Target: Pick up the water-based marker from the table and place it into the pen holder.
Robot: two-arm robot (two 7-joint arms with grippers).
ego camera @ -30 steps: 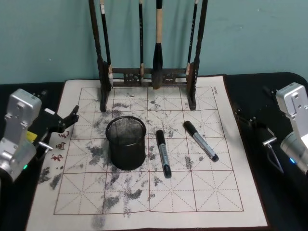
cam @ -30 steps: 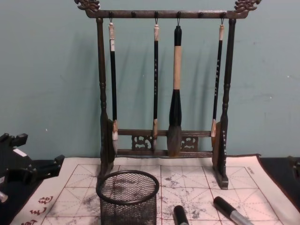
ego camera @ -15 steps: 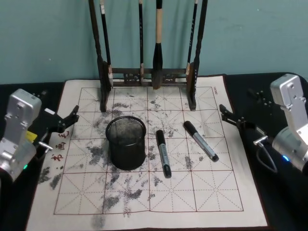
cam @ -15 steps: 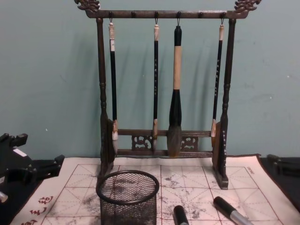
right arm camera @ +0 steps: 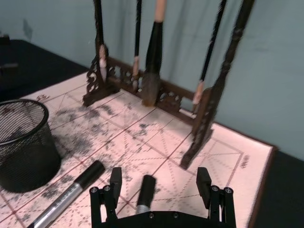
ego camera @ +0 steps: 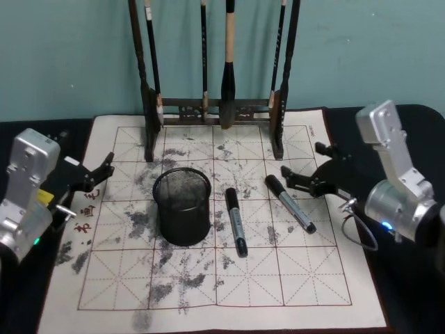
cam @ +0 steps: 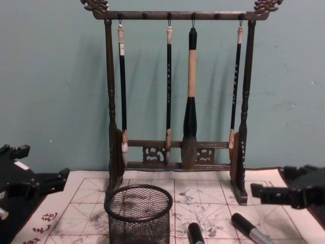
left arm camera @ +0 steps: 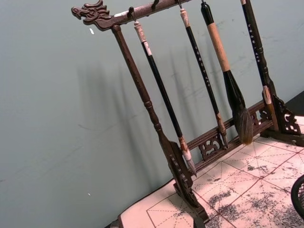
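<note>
Teal wall behind, dark table [ego camera: 348, 118] with an off-white felt mat [ego camera: 313, 278] on it: red grid, grey ink stains, red characters down its left edge. A wooden brush rack [cam: 177, 15] stands at the mat's far edge with four brushes hanging, the thick one [cam: 191, 101] second from the right. The pen holder [ego camera: 182, 207], a black mesh cup, stands upright on the mat in front of the rack's left post, with nothing visible inside. Two markers lie flat on the mat, black caps toward the rack. The first marker [ego camera: 236, 221] is just right of the holder, not touching it. The second marker [ego camera: 290, 203] lies further right, angled, well apart from the holder. The right gripper [ego camera: 300, 161] is over the mat at the second marker's cap end with its fingers spread. The right wrist view shows the cap [right arm camera: 145, 187] between the two fingers [right arm camera: 115, 179]. Contact: can't tell, and the chest view puts the gripper above marker level. The left gripper [ego camera: 101, 170] hangs at the mat's left edge by the red characters, jaws apart, holding nothing.
</note>
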